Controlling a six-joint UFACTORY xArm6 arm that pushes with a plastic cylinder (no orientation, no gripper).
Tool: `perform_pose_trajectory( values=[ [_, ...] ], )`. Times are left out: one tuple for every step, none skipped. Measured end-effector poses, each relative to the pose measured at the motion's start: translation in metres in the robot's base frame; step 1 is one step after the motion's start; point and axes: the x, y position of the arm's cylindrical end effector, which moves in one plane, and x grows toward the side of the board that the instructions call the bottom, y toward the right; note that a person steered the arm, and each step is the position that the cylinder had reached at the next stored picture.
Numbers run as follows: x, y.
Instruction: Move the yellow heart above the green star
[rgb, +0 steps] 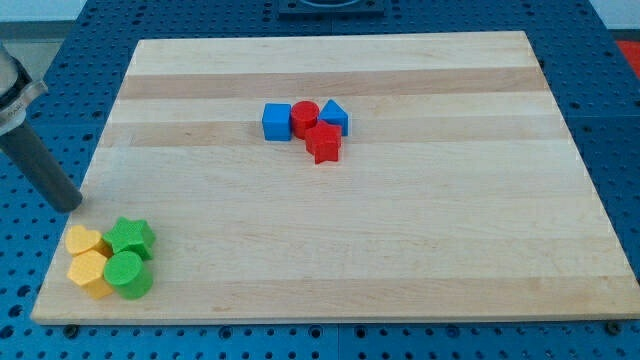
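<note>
The yellow heart (84, 241) lies near the board's bottom left corner, touching the left side of the green star (132, 238). A yellow hexagon block (90, 273) sits just below the heart and a green cylinder (128, 274) sits just below the star; the four form a tight cluster. My tip (68, 203) stands at the board's left edge, a short way above and slightly left of the yellow heart, apart from it.
A second cluster sits at the upper middle: a blue cube (277, 121), a red cylinder (305, 119), a blue triangular block (335, 118) and a red star (323, 144). The wooden board (400, 230) lies on a blue perforated table.
</note>
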Motion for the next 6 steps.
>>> perform_pose_trajectory(
  values=[
    [0.029, 0.0],
    [0.07, 0.0],
    [0.075, 0.001],
    [0.074, 0.025],
    [0.07, 0.072],
    [0.064, 0.08]
  ],
)
